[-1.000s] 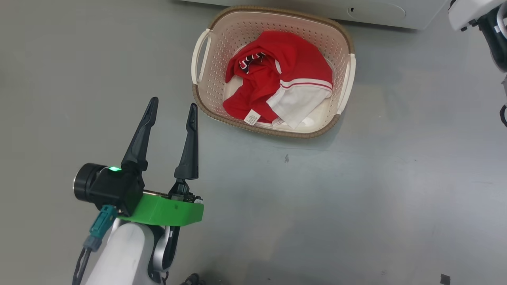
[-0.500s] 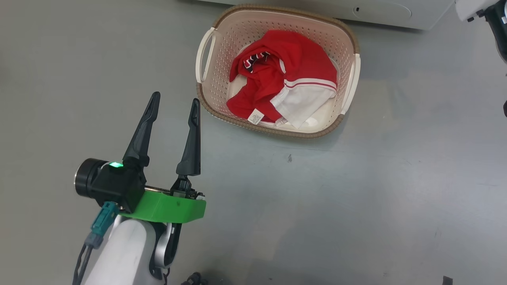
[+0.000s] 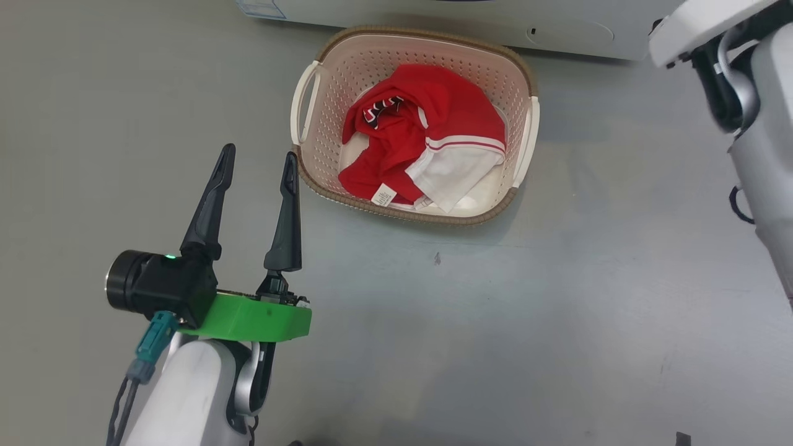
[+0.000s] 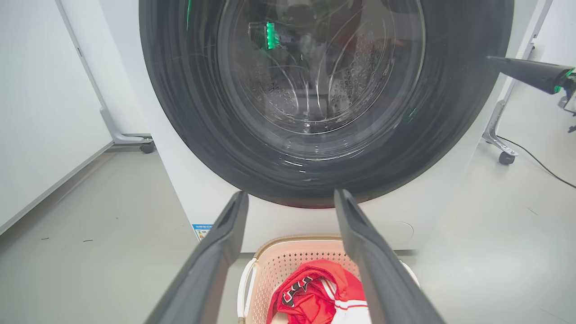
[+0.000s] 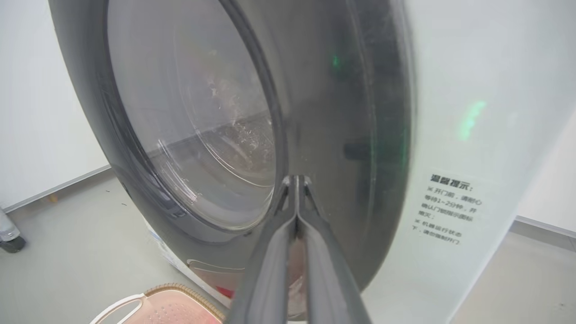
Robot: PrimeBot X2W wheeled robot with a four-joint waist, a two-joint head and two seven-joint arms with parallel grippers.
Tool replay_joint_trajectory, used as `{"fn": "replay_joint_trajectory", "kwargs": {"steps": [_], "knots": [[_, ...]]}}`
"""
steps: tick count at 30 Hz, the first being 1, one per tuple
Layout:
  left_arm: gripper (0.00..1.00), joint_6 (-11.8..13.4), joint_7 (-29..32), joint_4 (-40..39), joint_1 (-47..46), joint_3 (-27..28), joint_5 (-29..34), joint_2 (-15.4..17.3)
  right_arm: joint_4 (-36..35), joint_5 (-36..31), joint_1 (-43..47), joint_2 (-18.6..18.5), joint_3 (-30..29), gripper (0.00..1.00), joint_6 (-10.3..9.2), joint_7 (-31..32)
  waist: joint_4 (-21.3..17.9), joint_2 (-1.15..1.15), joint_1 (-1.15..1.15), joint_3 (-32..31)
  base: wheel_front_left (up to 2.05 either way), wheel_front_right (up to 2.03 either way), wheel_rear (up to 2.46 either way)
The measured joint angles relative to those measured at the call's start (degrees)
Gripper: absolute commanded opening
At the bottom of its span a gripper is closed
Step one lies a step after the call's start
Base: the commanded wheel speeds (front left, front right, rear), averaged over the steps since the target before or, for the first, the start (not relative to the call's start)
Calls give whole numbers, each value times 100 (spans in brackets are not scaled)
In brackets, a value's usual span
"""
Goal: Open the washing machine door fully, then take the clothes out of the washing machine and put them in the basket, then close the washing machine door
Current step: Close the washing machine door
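The cream basket stands on the grey floor in front of the washing machine, with the red and white clothes heaped inside it. My left gripper hovers open and empty just left of the basket. In its wrist view the open left gripper points at the washing machine door, which lies flat against the white washing machine, above the basket and clothes. My right gripper is shut, tips at the door's black rim; it shows as the right gripper at the door's right edge.
My pale right forearm fills the head view's upper right. Wheeled frame legs with castors stand on either side of the machine, and a cable runs across the floor at right. A text label is on the machine's front.
The head camera has shifted, so the basket sits a little lower and further left in the picture. More of my right forearm shows at the upper right. The left gripper stays open.
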Motion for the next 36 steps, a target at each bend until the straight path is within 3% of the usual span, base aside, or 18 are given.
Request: {"fn": "replay_joint_trajectory", "kwargs": {"steps": [12, 13, 14, 15, 16, 20, 36], "knots": [[100, 8, 0, 130, 8, 167, 108, 0, -455, 212, 1028, 167, -100, 0, 0, -141, -324, 0, 0, -333, 0, 0, 0], [100, 8, -1, 147, 12, 177, 109, 1, -486, 224, 1133, 164, -151, 14, 0, -141, -353, 0, 0, -365, 0, 0, 0], [100, 8, 0, 168, 16, 180, 109, 0, -539, 235, 1245, 166, -209, 47, 0, -141, -380, 0, 0, -398, 0, 0, 0], [100, 8, -1, 191, 26, 186, 109, 0, -645, 248, 1366, 170, -278, 87, -2, -141, -408, 0, 0, -433, 0, 0, 0], [100, 8, 0, 214, 35, 188, 109, 1, -757, 249, 1471, 178, -350, 100, -9, -141, -434, 0, 0, -467, 0, 0, 0], [100, 8, 0, 313, 149, 198, 109, 1, -1234, 255, 1971, 290, -672, 100, -118, -141, -561, 0, 0, -662, 0, 0, 0], [100, -94, 0, 732, 717, 255, 108, 7, -1855, 89, 3968, 677, -1079, 100, -463, -140, -896, 0, 0, -1436, 0, 0, 0]]}}
